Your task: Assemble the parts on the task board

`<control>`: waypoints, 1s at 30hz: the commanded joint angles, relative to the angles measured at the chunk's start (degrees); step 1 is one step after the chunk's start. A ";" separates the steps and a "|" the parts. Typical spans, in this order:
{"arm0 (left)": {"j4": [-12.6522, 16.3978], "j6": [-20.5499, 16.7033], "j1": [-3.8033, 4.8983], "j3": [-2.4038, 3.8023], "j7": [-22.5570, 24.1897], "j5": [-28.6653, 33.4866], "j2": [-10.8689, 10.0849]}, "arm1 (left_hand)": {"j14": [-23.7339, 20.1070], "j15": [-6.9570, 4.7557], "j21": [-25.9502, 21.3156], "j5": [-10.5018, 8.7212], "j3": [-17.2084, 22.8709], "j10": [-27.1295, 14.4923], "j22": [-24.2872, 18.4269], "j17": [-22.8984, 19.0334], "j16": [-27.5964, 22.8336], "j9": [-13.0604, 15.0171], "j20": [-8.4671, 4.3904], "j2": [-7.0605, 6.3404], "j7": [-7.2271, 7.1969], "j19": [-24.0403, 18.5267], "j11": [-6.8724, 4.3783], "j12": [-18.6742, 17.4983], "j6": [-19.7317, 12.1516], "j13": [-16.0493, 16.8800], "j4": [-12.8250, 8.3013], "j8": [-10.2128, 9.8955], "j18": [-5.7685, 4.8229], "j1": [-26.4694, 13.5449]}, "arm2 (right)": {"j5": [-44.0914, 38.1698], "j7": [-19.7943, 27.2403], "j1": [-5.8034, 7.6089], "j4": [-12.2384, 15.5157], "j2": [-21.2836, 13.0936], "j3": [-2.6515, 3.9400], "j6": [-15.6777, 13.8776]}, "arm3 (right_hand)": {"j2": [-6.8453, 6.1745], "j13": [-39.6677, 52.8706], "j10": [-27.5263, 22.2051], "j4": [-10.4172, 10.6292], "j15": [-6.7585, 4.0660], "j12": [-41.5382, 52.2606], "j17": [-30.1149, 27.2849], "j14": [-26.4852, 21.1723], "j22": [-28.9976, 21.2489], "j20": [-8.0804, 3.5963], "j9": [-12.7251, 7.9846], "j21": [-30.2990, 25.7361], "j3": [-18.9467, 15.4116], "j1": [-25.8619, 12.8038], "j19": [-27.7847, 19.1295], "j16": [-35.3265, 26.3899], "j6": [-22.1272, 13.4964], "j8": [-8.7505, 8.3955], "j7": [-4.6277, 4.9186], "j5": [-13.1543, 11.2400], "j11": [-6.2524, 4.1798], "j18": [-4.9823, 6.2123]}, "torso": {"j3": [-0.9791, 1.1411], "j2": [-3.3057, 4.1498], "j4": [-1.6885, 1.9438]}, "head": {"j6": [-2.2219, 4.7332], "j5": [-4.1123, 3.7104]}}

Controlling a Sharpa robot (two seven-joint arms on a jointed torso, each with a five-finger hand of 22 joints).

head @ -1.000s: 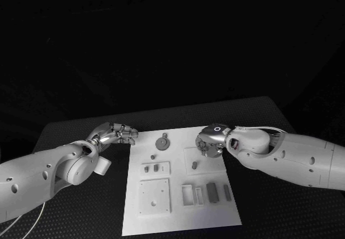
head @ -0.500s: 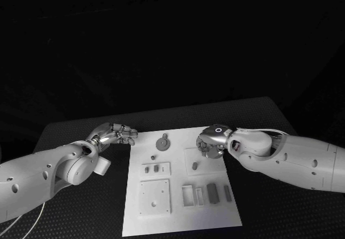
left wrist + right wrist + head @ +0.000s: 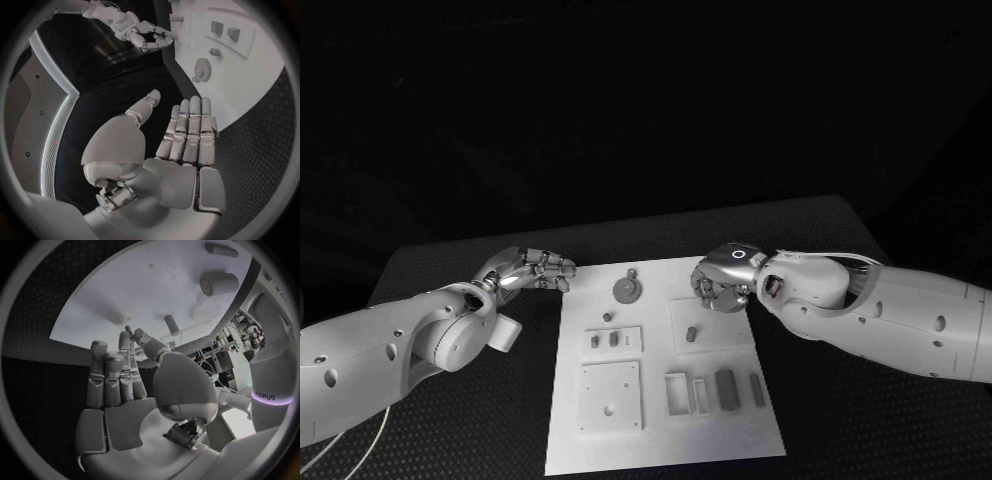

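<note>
Lying in the middle of the black table (image 3: 834,225), the white task board (image 3: 661,420) carries several small grey parts. A round, gear-like part (image 3: 627,288) sits near its far edge, and below it a raised plate holds two short upright pieces (image 3: 604,340). A square plate (image 3: 609,396) with small holes lies nearer the robot, beside a row of narrow slots and bars (image 3: 714,389). Another small part (image 3: 691,332) rests on a raised plate near the right hand; it is a small cylinder.

The left hand (image 3: 531,268) hovers just off the board's far left corner. From the head camera its fingers look curled, yet the left wrist view shows that hand (image 3: 181,140) with fingers straight, side by side, thumb set apart, and nothing in it.

The right hand (image 3: 720,285) hangs over the board's far right edge, and the back of the hand hides most of its fingers from above. In the right wrist view the hand (image 3: 125,385) has its fingers extended and close together, with the thumb's tip up by the fingertips and the palm bare. Past the fingertips that view shows a short peg (image 3: 170,325) and a larger cylinder (image 3: 215,284) on the board. Whether any fingertip touches the board cannot be told.
</note>
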 commanded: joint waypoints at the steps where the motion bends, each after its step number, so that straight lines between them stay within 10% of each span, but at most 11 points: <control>1: 0.02 0.68 0.02 0.03 0.33 0.37 0.15 | 0.31 0.02 -0.11 0.11 -0.26 0.41 -0.09 0.12 -0.24 -0.06 0.10 0.36 0.14 0.31 -0.10 -0.22 -0.10 -0.07 0.01 0.31 0.43 0.11 | 1.01 0.58 0.12 0.28 -0.02 0.33 -0.24 | 0.02 -0.06 0.39 0.11 -0.44 0.26 -0.07 0.09 1.05 -0.33 0.11 0.34 0.22 0.34 0.19 0.20 0.47 0.20 0.01 -0.08 0.03 1.73 | 0.01 0.01 0.06 | -0.02 0.02; 14: -0.25 0.67 0.03 0.03 0.23 0.37 0.25 | 0.36 0.03 -0.10 0.11 -0.30 0.44 -0.22 0.33 -0.48 -0.11 0.10 0.32 0.18 0.30 -0.07 -0.39 -0.19 -0.18 0.01 0.29 0.42 0.15 | 7.17 2.08 0.77 3.70 -0.71 1.35 -2.99 | 0.04 -0.09 0.47 0.11 -0.50 0.30 -0.10 0.09 1.04 -0.36 0.12 0.34 0.25 0.35 0.20 0.18 0.53 0.19 0.02 -0.08 -0.03 1.73 | -0.05 0.02 0.03 | -0.29 0.47; 30: -1.30 0.13 0.03 0.04 0.40 0.48 0.68 | 0.40 0.04 -0.10 0.12 -0.33 0.52 -0.34 0.52 -0.68 -0.15 0.11 0.31 0.18 0.30 -0.07 -0.50 -0.20 -0.27 0.02 0.31 0.41 0.18 | 13.26 7.76 -1.30 7.81 2.05 1.34 -11.01 | 0.01 -0.19 0.45 0.06 -0.62 0.26 -0.15 0.05 1.00 -0.46 0.14 0.33 0.37 0.63 0.24 0.14 0.49 0.10 0.06 -0.08 -0.11 1.73 | -0.05 -0.03 0.01 | -0.68 3.33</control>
